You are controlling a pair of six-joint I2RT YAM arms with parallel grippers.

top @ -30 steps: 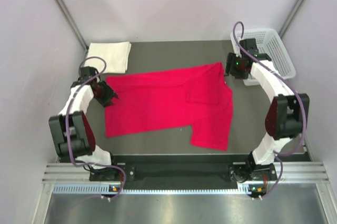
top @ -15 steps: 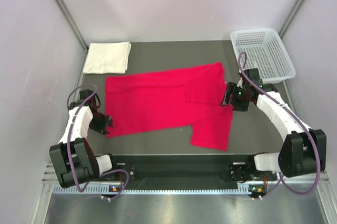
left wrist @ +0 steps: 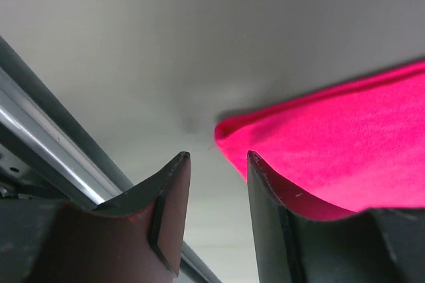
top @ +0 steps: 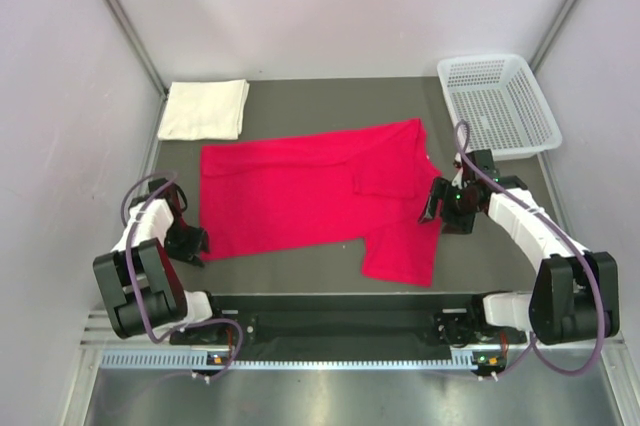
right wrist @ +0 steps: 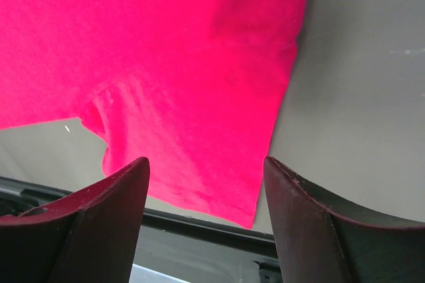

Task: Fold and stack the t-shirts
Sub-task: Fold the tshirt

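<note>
The left hand [top: 188,243], open and empty, is hovering beside the red shirt's [top: 290,196] near-left corner; the right hand [top: 432,208] is gaping empty over its right edge. Beyond the red shirt, a folded cream shirt [top: 205,109] is lying left, a basket [top: 497,59] right.

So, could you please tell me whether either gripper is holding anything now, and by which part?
Nothing is held. The left gripper stands open at a corner of the red t-shirt; the right gripper hangs open above it.
</note>
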